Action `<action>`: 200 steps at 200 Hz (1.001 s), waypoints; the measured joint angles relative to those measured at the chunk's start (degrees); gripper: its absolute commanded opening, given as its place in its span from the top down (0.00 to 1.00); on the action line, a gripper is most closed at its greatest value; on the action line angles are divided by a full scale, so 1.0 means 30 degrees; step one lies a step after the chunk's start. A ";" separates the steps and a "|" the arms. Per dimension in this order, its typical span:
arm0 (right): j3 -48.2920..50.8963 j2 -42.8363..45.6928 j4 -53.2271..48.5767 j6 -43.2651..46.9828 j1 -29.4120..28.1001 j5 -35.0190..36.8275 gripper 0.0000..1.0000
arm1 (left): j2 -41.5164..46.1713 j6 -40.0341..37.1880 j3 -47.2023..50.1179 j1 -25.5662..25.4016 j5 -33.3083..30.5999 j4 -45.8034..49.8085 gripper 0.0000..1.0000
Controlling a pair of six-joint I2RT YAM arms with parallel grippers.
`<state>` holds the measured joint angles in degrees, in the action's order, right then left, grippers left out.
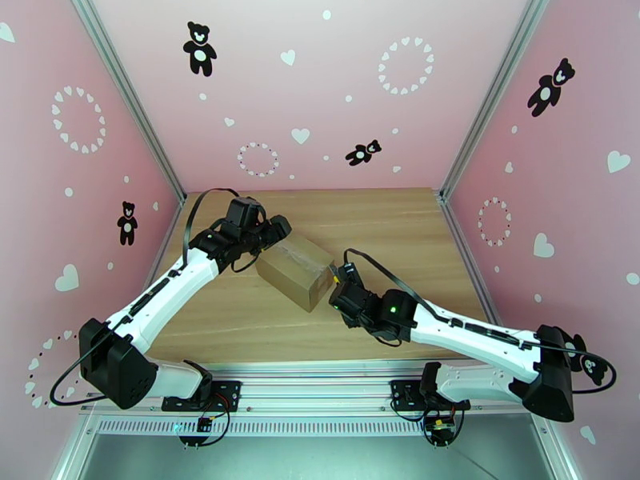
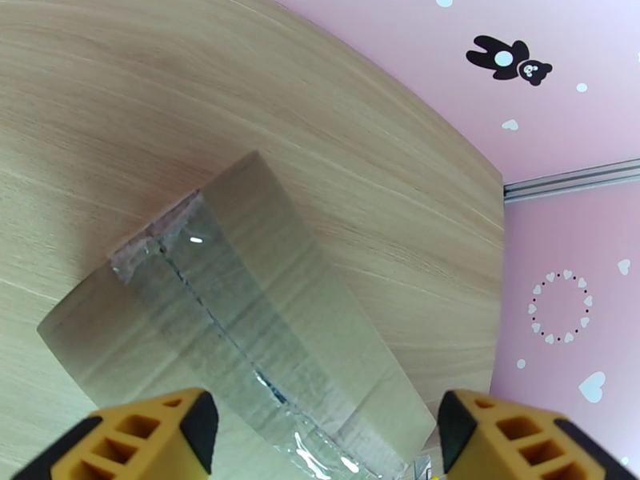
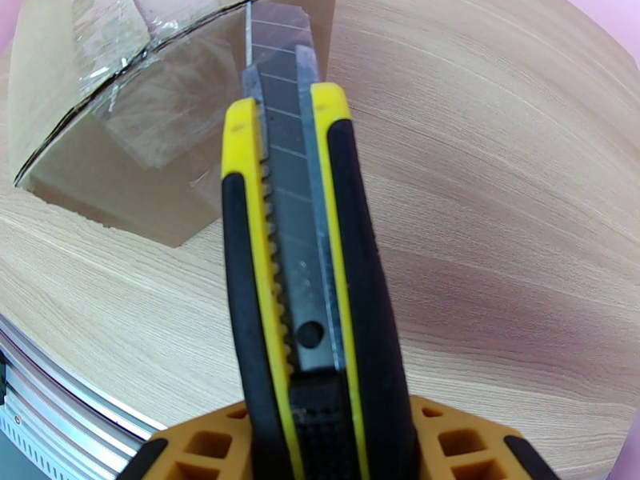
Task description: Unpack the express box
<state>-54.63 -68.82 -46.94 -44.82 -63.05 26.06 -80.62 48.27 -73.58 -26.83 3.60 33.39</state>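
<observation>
No text or number is legible on the express box or knife.

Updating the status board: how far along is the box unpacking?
Done: the right claw grips the yellow-and-black utility knife, blade extended. In hand: the blade's tip is at the taped end of the small brown cardboard box; the open left claw straddles its other end. Left: clear tape covers the top seam, the box is shut, nothing is out.
</observation>
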 measured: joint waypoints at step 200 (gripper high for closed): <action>-0.0481 -0.0554 0.0066 0.0138 0.0000 -0.0131 1.00 | -0.0350 0.0007 0.0109 0.0000 0.0175 -0.0415 0.21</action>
<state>-56.07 -70.48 -46.74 -44.40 -63.05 25.67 -81.67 48.29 -73.25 -26.83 4.12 32.14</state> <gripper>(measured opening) 0.404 0.785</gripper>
